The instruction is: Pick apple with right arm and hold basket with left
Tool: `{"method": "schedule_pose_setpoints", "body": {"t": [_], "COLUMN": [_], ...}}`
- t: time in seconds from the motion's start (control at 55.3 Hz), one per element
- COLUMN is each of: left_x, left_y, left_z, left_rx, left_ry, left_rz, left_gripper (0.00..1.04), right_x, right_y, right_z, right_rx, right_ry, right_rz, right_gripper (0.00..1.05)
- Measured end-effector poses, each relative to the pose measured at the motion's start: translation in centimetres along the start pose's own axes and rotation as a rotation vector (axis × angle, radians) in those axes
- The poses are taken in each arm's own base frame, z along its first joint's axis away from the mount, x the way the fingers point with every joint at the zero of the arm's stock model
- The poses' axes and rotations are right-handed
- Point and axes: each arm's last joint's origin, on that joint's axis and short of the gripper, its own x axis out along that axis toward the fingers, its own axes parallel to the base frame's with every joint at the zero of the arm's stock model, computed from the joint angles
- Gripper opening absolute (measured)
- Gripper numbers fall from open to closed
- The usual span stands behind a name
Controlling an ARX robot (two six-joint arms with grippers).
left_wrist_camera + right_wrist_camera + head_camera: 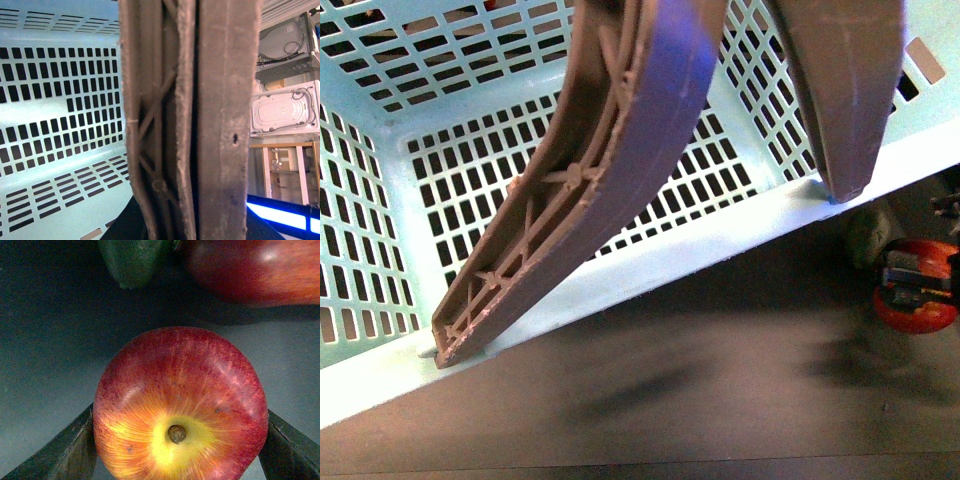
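Observation:
The light turquoise basket (650,265) fills most of the front view, tilted, with its brown ribbed handles (610,160) swung up close to the camera. In the left wrist view the handles (190,125) stand pressed together right before the camera; my left gripper is shut on them, its dark fingers showing at the bottom on both sides. The basket's lattice wall (55,115) shows behind. The red apple (180,407) with its yellow stem patch sits between my right gripper's dark fingers (75,450), which are shut on it. In the front view the apple (917,300) and right gripper (917,278) are at the right edge on the dark table.
A small dark green fruit (132,260) and an elongated dark-red fruit (260,270) lie just beyond the apple. The green fruit (872,238) shows beside the basket's rim in the front view. White appliances and shelving (285,107) stand in the background.

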Motion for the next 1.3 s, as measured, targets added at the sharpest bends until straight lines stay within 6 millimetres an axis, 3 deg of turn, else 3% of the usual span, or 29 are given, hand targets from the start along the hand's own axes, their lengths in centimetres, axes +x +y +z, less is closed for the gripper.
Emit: {"method": "schedule_pose_setpoints", "body": {"t": [0.253, 0.434, 0.525, 0.669, 0.832, 0.977, 1.303], "left_x": [0.0, 0.0, 0.0, 0.0, 0.0, 0.0, 0.0], "left_y": [0.0, 0.0, 0.0, 0.0, 0.0, 0.0, 0.0], "left_z": [0.0, 0.0, 0.0, 0.0, 0.0, 0.0, 0.0], "left_rx": [0.0, 0.0, 0.0, 0.0, 0.0, 0.0, 0.0], "left_ry": [0.0, 0.001, 0.001, 0.0, 0.0, 0.0, 0.001], "left_rz": [0.0, 0.0, 0.0, 0.0, 0.0, 0.0, 0.0], "left_gripper": [0.17, 0.17, 0.17, 0.17, 0.17, 0.17, 0.17], "right_x": [-6.9, -13.6, -19.1, -24.2, -29.9, -31.4, -32.2], "right_y": [-1.9, -2.4, -1.7, -0.6, 2.1, 4.5, 10.9], "right_z": [0.9, 2.0, 3.7, 5.0, 6.5, 7.1, 6.6], "right_rx": [-0.102, -0.134, -0.161, -0.191, -0.217, -0.209, -0.262], "right_ry": [-0.134, -0.245, -0.396, -0.555, -0.755, -0.804, -0.805], "right_rz": [0.016, 0.103, 0.129, 0.115, 0.165, 0.237, 0.406], "right_gripper": [0.75, 0.75, 0.75, 0.75, 0.75, 0.74, 0.74]}}
